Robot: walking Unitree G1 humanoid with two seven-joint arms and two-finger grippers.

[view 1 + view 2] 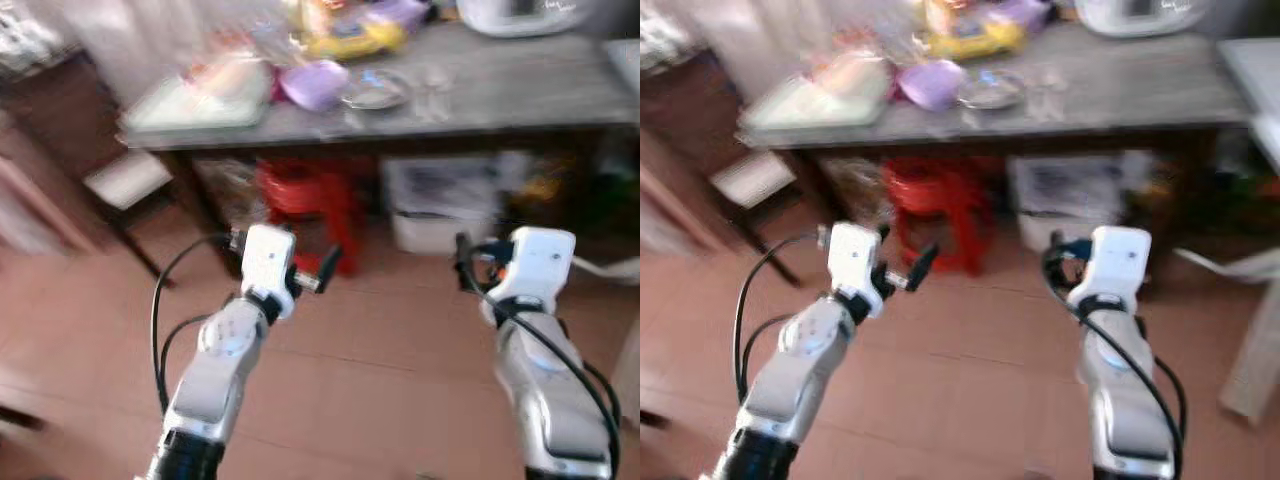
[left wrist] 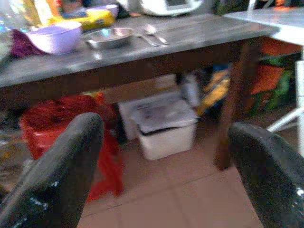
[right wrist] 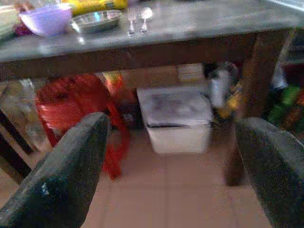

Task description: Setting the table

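Both arms are raised in front of the robot, well short of the surface. The left pincer and the right pincer are both released, fingers spread wide and empty. On the surface lie a purple bowl, a metal dish just beside it, then a fork and a spoon. The step in hand looks like the approach: best to close in squarely, stop steady so the blur clears, then lift a pincer above the edge before reaching for the dish.

No lettering can be read on anything here; the yellow packet on the table is too blurred.
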